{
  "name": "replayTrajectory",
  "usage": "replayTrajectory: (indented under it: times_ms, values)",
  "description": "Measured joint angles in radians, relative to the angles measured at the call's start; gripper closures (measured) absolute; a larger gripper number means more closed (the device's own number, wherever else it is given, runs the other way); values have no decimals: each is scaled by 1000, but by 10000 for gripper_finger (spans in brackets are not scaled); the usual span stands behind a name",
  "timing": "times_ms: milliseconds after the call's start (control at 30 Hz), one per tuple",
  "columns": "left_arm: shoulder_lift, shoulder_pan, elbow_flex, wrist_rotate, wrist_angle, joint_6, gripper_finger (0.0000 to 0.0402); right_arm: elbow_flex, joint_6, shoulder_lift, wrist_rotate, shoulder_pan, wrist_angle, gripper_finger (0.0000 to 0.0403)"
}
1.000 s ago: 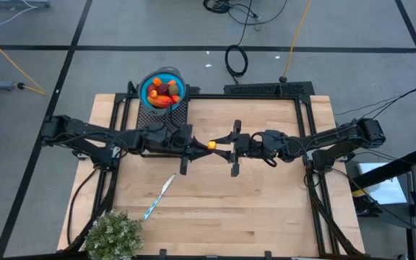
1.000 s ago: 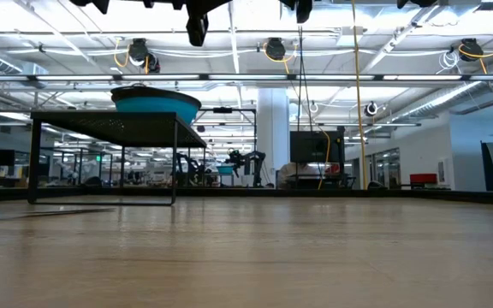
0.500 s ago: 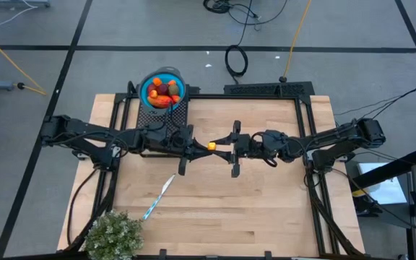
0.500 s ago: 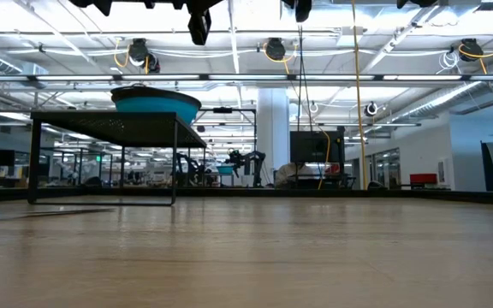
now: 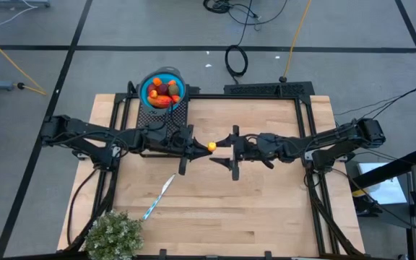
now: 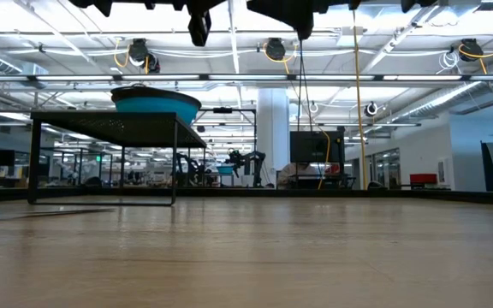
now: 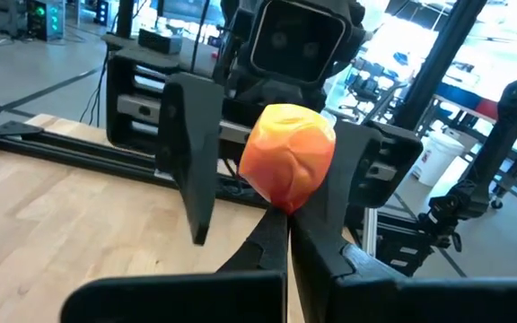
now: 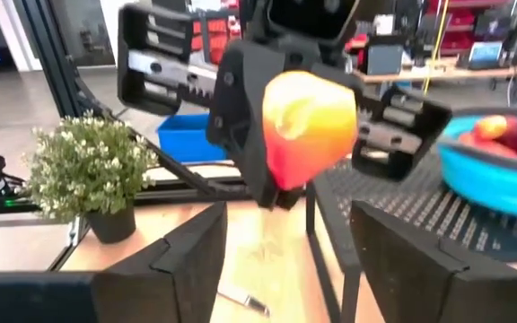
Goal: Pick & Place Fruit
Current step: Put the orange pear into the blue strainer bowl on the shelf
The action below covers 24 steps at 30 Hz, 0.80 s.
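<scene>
Holding an orange fruit (image 7: 287, 164) pinched at the fingertips of the left gripper (image 5: 205, 146), above the table (image 5: 266, 209) mid-board. Facing it, right gripper (image 5: 226, 152) with fingers (image 8: 191, 247) spread wide, gripping nothing, just beside the fruit. Looks like the tail of a handover from right to left. Next, probably: swing left toward the blue bowl (image 5: 146, 90) on the raised rack at the far edge, already piled with fruit, then release above it. Knife (image 5: 158, 196) and plant (image 5: 113, 235) lying well clear.
</scene>
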Motion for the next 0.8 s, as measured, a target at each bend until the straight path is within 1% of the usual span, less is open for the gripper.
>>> replayTrajectory:
  times_ms: [167,300,400,500,600,700,800]
  values:
    - [-2,19,0,1,-28,0,401,0,62,0,0,6,-44,161]
    - [-34,59,0,0,-51,-6,402,0,109,-11,0,22,-115,163]
    - [-81,98,0,0,-93,-47,402,0,136,-21,1,35,-171,174]
    - [-129,148,0,-13,-156,-121,402,0,152,-31,3,47,-211,195]
    - [-171,203,5,-17,-232,-213,402,0,156,-37,3,49,-245,225]
    - [-204,262,38,1,-398,-270,402,0,153,-41,4,54,-251,262]
    - [-215,309,125,3,-581,-272,402,0,134,-40,1,55,-262,301]
